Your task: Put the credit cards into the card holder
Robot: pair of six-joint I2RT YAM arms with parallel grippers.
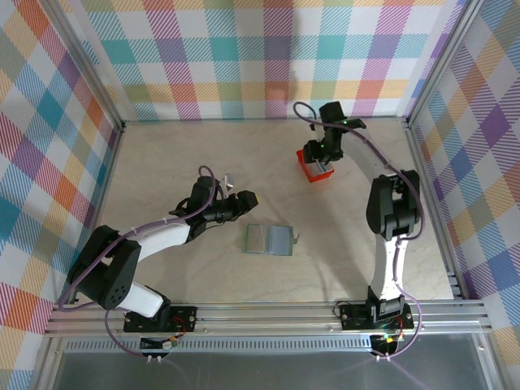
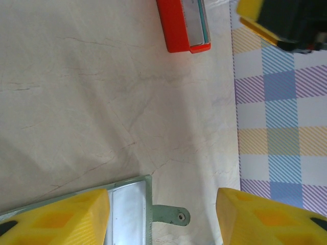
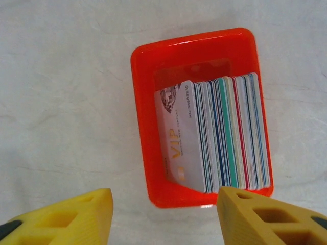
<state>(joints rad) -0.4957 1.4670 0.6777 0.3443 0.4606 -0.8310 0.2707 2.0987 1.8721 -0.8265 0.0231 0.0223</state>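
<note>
The grey-green card holder [image 1: 268,239] lies opened flat near the table's middle, its small tab [image 2: 171,215] pointing right. My left gripper [image 1: 242,198] hovers just behind and left of it, open and holding nothing. In the left wrist view the holder's corner [image 2: 127,206] lies by the left finger [image 2: 56,217]. The credit cards [image 3: 214,138] stand on edge, packed inside a small red box [image 3: 140,127], with a pale grey "VIP" card facing outward. My right gripper [image 1: 325,150] hangs over the box [image 1: 312,169], open and empty, with its fingertips [image 3: 255,217] at the box's near edge.
The red box [image 2: 179,25] sits at the back right, close to the checked back wall. A small pale camera mount sits on my left wrist. Checked walls and metal frame rails enclose the table on three sides.
</note>
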